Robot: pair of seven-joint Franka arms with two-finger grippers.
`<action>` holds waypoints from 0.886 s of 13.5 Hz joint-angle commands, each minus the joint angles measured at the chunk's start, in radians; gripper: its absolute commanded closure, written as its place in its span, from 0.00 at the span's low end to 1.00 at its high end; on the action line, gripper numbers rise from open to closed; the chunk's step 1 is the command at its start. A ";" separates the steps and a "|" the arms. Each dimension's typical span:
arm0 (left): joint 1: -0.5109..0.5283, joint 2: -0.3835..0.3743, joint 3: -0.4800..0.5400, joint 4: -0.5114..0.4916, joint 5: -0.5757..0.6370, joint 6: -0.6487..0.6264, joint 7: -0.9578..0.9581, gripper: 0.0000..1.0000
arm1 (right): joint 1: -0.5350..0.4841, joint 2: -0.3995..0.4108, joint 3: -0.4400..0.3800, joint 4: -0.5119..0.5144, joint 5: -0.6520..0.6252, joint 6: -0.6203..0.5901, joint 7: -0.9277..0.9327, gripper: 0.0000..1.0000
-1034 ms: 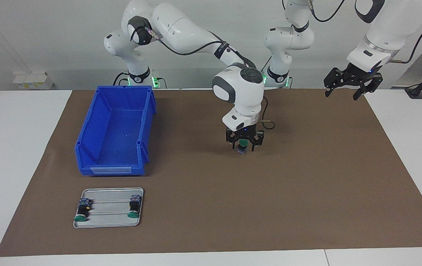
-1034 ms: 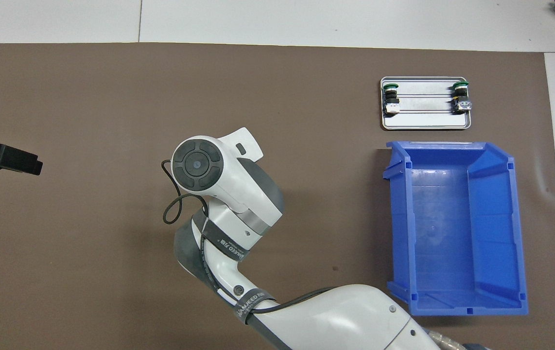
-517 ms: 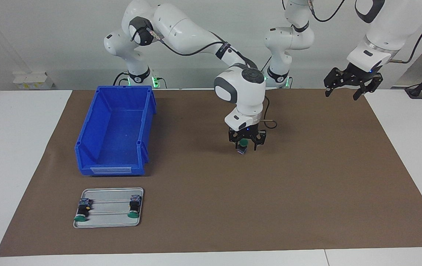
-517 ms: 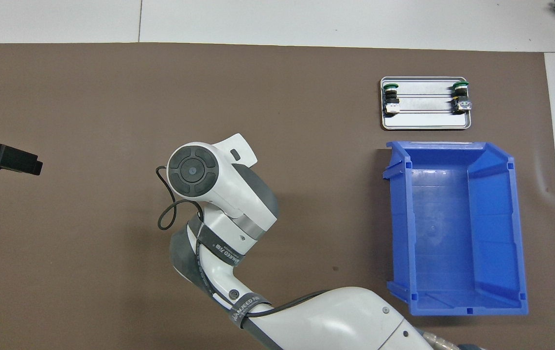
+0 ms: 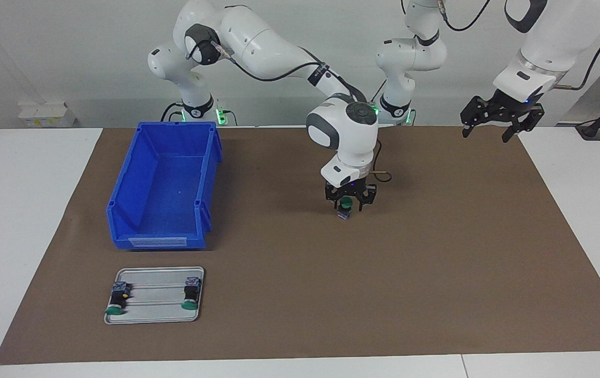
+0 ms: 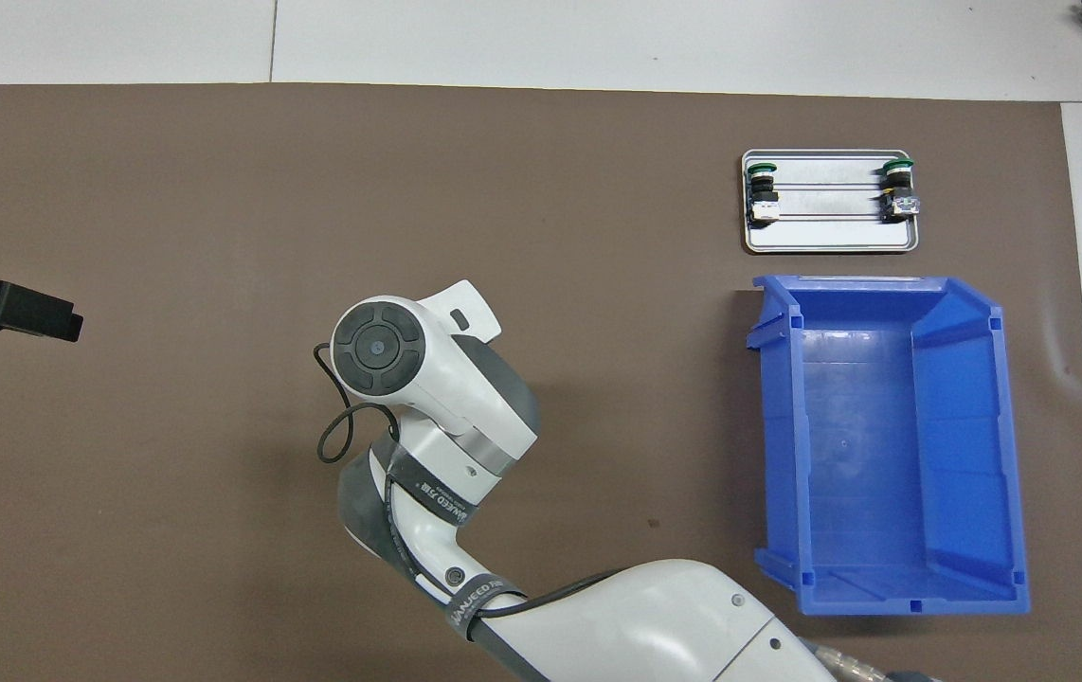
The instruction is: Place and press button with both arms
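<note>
Green-capped button [image 5: 347, 203] stands on mat, right tool [image 5: 348, 205] narrower.

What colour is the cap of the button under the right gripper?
Green, seen best in the facing view: button, right gripper.

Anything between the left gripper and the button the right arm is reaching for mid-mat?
Nothing visible. The left gripper hangs open over the mat's edge; bare mat lies between it and the button, upright under the right gripper.
</note>
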 commanded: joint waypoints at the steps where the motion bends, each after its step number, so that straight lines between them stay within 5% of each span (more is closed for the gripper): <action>1: 0.009 -0.031 -0.004 -0.036 -0.001 0.011 0.001 0.00 | -0.009 -0.020 0.009 -0.035 0.011 0.033 0.021 0.29; 12: 0.007 -0.031 -0.004 -0.036 -0.001 0.011 0.000 0.00 | -0.007 0.003 0.009 -0.051 0.066 0.049 0.168 0.29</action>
